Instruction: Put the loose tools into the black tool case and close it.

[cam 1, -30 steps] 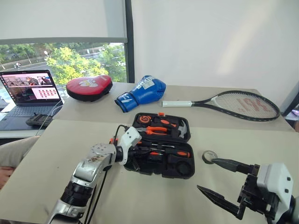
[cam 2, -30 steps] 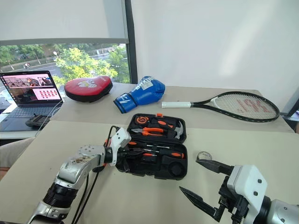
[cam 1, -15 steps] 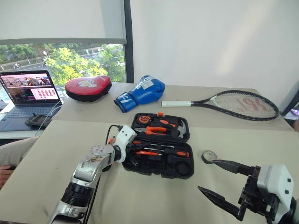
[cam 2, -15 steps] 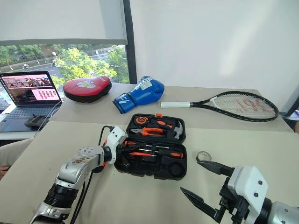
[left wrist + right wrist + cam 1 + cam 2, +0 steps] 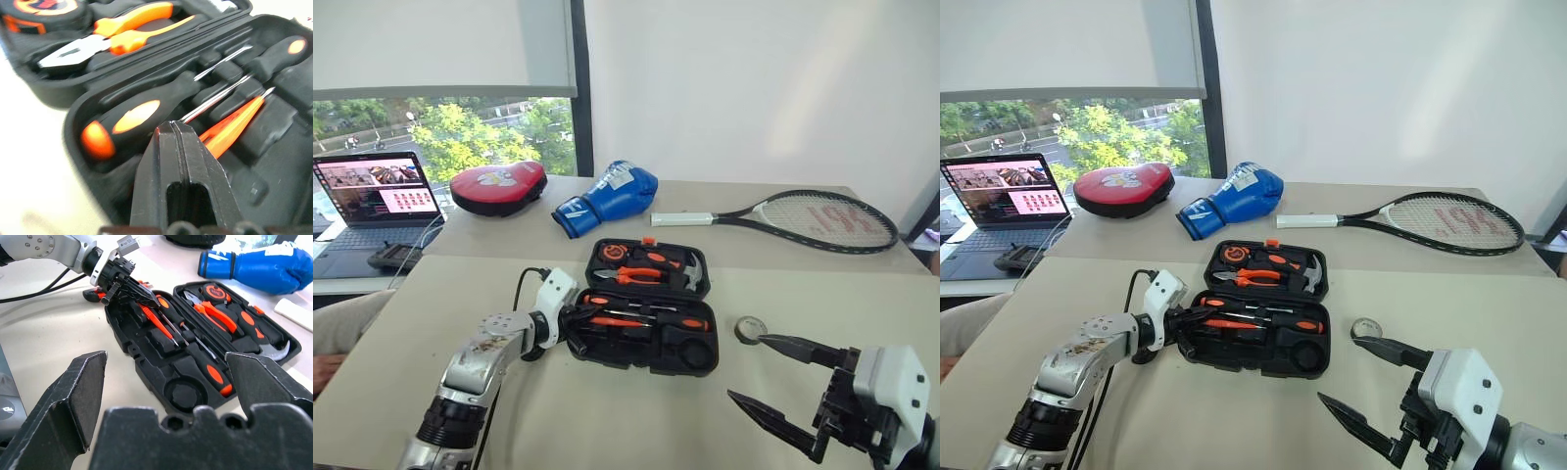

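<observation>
The black tool case lies open in the middle of the table. Its near half holds three screwdrivers: one with a black-and-orange handle, a thin orange one, and one with a black handle. My left gripper is shut with nothing in it, and its tip sits over the left end of that near half. A small tape roll lies on the table to the right of the case. My right gripper hangs wide open and empty, near the tape roll on my side of it.
The case's far half holds orange-handled pliers, a tape measure and a hammer. At the back lie a tennis racket, a blue boxing glove, a red oval pad and a laptop. A person's leg is at the left edge.
My left gripper has drawn back leftward from over the case's near half to its left end, still shut. The right gripper has stayed put.
</observation>
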You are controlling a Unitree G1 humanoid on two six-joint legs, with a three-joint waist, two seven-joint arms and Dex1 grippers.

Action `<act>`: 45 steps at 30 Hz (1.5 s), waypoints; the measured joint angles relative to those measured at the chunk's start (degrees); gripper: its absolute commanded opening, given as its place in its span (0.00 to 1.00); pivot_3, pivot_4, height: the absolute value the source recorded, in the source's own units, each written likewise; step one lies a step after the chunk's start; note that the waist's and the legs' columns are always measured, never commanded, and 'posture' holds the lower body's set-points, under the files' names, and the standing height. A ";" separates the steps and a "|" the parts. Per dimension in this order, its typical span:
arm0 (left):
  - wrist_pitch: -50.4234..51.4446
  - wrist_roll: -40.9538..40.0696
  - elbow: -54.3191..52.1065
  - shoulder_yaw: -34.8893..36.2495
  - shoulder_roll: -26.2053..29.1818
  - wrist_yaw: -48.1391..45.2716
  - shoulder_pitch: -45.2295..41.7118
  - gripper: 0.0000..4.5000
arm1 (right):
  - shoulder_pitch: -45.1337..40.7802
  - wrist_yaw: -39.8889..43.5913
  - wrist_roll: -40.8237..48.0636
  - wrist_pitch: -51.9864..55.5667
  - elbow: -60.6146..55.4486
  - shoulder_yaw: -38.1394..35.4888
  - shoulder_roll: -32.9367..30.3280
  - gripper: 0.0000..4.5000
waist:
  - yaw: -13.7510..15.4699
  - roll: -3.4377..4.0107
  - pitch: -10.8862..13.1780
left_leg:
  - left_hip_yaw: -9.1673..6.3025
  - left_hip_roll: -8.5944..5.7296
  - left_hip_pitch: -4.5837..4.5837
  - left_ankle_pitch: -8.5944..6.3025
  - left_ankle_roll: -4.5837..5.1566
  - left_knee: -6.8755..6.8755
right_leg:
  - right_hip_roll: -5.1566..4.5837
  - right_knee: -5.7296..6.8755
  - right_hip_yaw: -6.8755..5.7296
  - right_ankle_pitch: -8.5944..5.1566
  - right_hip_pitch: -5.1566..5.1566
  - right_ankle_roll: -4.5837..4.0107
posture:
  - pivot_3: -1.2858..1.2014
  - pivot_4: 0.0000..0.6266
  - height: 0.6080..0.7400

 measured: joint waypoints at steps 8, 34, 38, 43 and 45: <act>-7.37 3.54 0.01 -4.15 4.10 -2.11 1.69 0.00 | 0.68 0.00 0.06 -0.27 0.00 -0.11 -0.10 1.00 | -0.03 0.28 -0.24 | 0.03 0.01 0.15 -0.01 0.01 -0.08 | -0.02 -0.03 0.02 -0.24 0.08 -0.39 | 0.52 0.24 1.00; -40.33 18.07 15.18 -12.45 12.81 -14.00 -4.01 0.00 | -2.60 0.12 0.37 1.22 0.00 0.43 -0.77 1.00 | -0.11 0.87 -1.31 | 0.04 0.03 0.57 -0.11 0.10 -0.36 | -0.38 -0.04 0.00 -0.67 0.16 -0.16 | 0.52 0.24 1.00; -46.76 19.97 18.28 -12.51 12.87 -14.00 -4.28 0.00 | -2.56 0.20 0.36 1.24 0.00 0.43 -0.77 1.00 | -0.14 0.93 -1.42 | 0.06 0.02 0.67 -0.10 0.09 -0.61 | -0.41 -0.10 0.00 -0.77 0.19 -0.01 | 0.52 0.24 1.00; -52.22 21.10 22.04 -12.11 14.13 -14.40 -5.01 0.00 | -3.45 0.35 -0.10 1.30 0.01 0.81 -0.76 1.00 | -0.32 0.96 -1.44 | 0.12 0.02 0.80 -0.08 0.06 -0.94 | -0.41 -0.15 0.00 -0.74 0.17 0.17 | 0.52 0.24 1.00; -47.99 17.27 21.36 -10.15 12.65 -15.95 -4.00 0.00 | -4.18 0.41 -0.15 1.31 0.01 0.92 -0.76 1.00 | -0.42 0.97 -1.44 | 0.13 0.02 0.72 -0.07 0.06 -1.03 | -0.41 -0.16 -0.02 -0.72 0.15 0.22 | 0.52 0.24 1.00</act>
